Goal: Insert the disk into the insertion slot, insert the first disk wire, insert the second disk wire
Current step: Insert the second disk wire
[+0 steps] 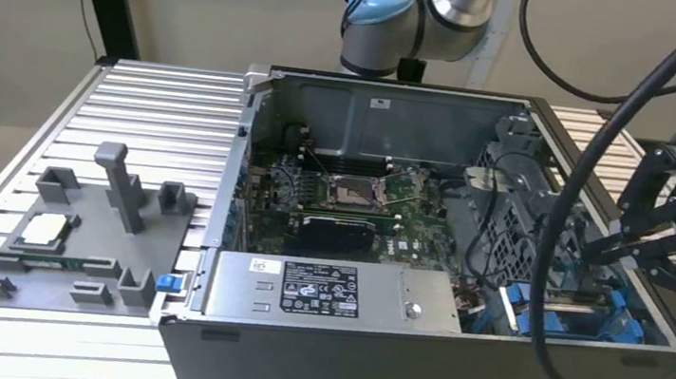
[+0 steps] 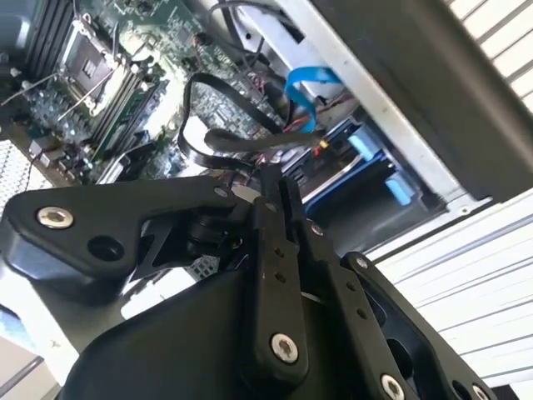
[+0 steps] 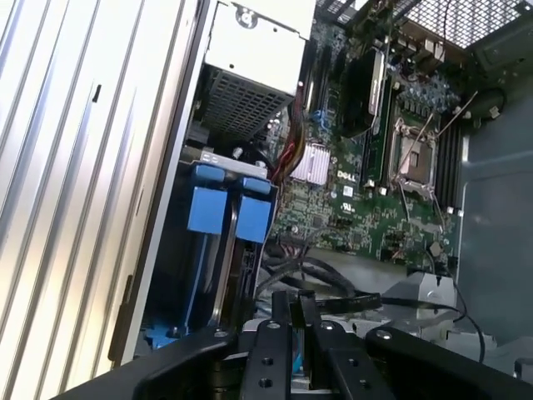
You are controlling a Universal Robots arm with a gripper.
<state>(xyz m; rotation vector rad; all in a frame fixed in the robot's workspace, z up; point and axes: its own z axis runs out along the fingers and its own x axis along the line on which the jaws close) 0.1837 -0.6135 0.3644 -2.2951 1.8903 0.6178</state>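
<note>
I am holding a black cable in my gripper (image 3: 296,312) near the insertion slot (image 1: 572,317).

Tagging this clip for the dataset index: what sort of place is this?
Likely a robotics lab test bench for PC assembly. An open desktop computer case lies on a ribbed aluminium table, with a grey fixture plate beside it, and the robot arm is mounted behind, its gripper over the blue drive bay.
</note>
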